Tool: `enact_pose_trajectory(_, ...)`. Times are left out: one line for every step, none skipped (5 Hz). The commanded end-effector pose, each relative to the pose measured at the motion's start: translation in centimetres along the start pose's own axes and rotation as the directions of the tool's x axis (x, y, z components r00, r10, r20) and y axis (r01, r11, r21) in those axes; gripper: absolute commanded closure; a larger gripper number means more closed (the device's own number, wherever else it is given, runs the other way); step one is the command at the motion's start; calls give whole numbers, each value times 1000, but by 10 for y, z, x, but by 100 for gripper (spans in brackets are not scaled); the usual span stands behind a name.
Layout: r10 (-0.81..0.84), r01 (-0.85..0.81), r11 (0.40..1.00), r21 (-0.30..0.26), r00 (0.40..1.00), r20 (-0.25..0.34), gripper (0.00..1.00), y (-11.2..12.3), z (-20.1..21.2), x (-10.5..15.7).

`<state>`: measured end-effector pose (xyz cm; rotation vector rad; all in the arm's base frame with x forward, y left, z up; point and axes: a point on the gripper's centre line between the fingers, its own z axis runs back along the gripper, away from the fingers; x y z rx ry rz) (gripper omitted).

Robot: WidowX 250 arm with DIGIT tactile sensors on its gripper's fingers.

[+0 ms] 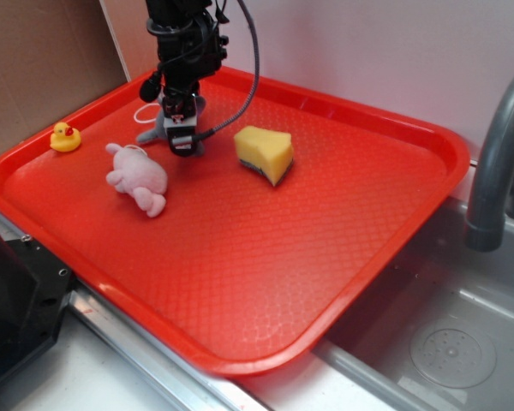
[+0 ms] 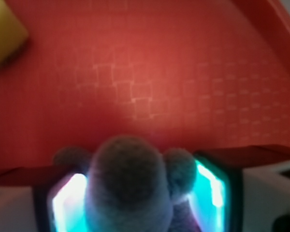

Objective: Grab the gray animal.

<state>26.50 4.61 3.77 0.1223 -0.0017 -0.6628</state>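
Gray animal (image 2: pixel 128 181) sits between my gripper's (image 1: pixel 182 144) fingers (image 2: pixel 70 203); I see the pads pressed to both flanks, low on the tray (image 1: pixel 325 257).

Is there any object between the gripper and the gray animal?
Nothing visible. The gray animal already sits between the gripper's fingers; the pink plush and sponge lie off to the sides.
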Motion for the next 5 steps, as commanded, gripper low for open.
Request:
enact_pose_trajectory(142,-144,990,8,983,112,100,-12,109,38)
enact_pose_trajectory(216,-214,976,-24,972,96,100,-16,132,53)
enact_pose_trajectory(417,-417,909,-16,909,-7,100,-19,142,59)
enact_pose_trajectory(629,-627,777,59,777,-20,100,-29,152,42)
enact_pose_trajectory(713,-713,700,39,701,1,100,-35,154,26)
